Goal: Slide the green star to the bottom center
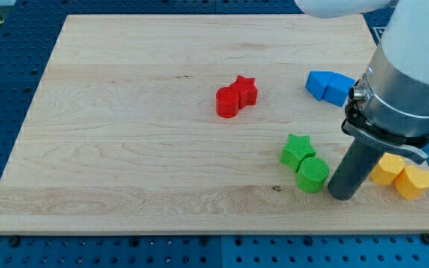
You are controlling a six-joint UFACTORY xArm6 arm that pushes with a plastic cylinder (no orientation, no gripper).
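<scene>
The green star [297, 150] lies on the wooden board [125, 134] at the view's lower right, touching a green cylinder [313, 174] just below and right of it. My tip [342, 195] rests on the board to the right of the green cylinder, a small gap from it and below right of the star. The rod rises from it to the arm's grey body at the view's right.
A red cylinder [229, 102] and a red star [245, 90] touch near the board's middle. Two blue blocks [329, 85] lie at the right, partly behind the arm. Two yellow blocks [402, 175] sit at the lower right edge.
</scene>
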